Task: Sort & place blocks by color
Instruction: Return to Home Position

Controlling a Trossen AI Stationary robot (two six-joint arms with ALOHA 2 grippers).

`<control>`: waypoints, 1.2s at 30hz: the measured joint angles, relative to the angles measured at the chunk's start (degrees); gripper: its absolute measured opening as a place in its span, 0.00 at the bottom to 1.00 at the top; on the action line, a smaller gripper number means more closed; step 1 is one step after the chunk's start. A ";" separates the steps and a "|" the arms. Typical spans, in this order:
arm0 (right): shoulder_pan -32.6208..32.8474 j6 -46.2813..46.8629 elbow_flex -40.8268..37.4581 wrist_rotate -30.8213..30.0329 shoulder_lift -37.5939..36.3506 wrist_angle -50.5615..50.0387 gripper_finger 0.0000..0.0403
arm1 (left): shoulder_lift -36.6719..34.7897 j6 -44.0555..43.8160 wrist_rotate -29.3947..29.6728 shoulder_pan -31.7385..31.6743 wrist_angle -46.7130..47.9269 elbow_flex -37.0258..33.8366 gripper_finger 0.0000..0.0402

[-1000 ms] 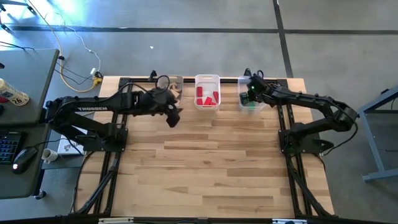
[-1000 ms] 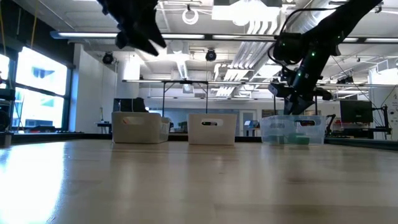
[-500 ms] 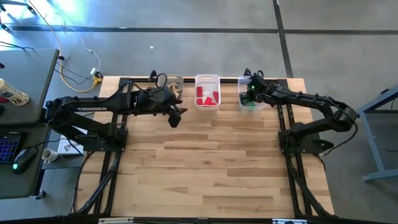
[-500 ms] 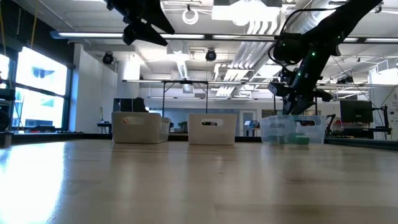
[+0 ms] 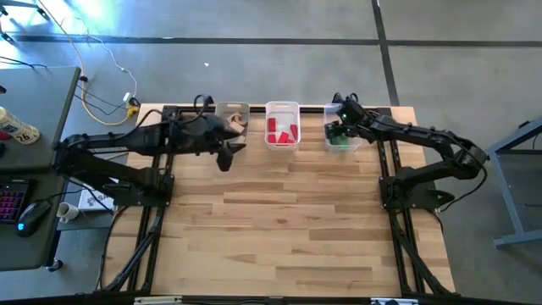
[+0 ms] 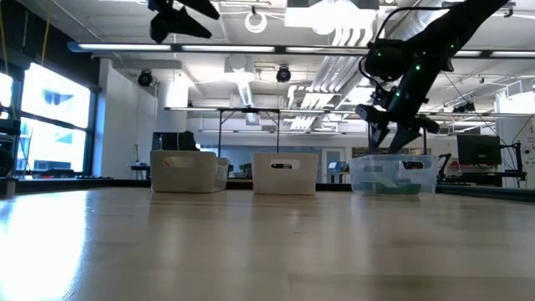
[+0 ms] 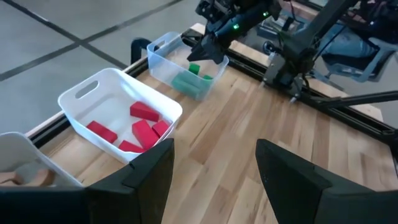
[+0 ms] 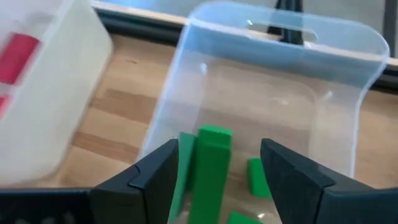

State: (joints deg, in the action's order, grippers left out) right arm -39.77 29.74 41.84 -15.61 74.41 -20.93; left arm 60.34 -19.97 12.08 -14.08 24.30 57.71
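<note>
Three translucent white bins stand in a row at the table's far edge. The left bin (image 5: pixel 235 108) holds light wood blocks (image 7: pixel 22 178), the middle bin (image 7: pixel 81 93) holds red blocks (image 7: pixel 144 112), and the right bin (image 8: pixel 348 43) holds green blocks (image 7: pixel 186 82). My right gripper (image 8: pixel 219 146) hangs open just above the right bin, and it also shows in the high view (image 5: pixel 337 129). A green block (image 8: pixel 211 168) stands on end under the gap, touching neither finger. My left gripper (image 5: pixel 224 158) is open and empty, high above the table in front of the left bin.
Bare wooden tabletop (image 5: pixel 288 229) stretches from the bins to the near edge. Black arm bases and rails run along both sides (image 5: pixel 144 220). A desk with a mouse and a bottle (image 5: pixel 25 127) stands off the table's left edge.
My left gripper has risen and drawn back toward the table's left edge, still open. My right gripper has stayed over the right bin, shifting only a little.
</note>
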 joint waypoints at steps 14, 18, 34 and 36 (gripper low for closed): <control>8.59 -4.26 9.41 0.92 0.00 -0.62 0.51 | -6.95 2.04 13.20 11.14 2.22 -4.63 0.53; 12.47 -4.30 13.13 0.05 0.00 -0.63 0.51 | -9.59 1.23 10.57 11.91 -0.56 -10.02 0.51; 23.15 -4.70 25.60 -0.46 -0.07 -0.58 0.51 | -30.06 -2.36 3.30 11.88 -5.52 -29.25 0.34; 24.56 -2.65 25.60 -0.62 -0.07 -0.70 0.51 | -32.44 -1.41 1.93 11.86 -6.57 -30.89 0.32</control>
State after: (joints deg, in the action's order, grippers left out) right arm -15.21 27.09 67.44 -16.23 74.35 -21.63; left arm 27.91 -21.38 14.01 -2.22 17.73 26.82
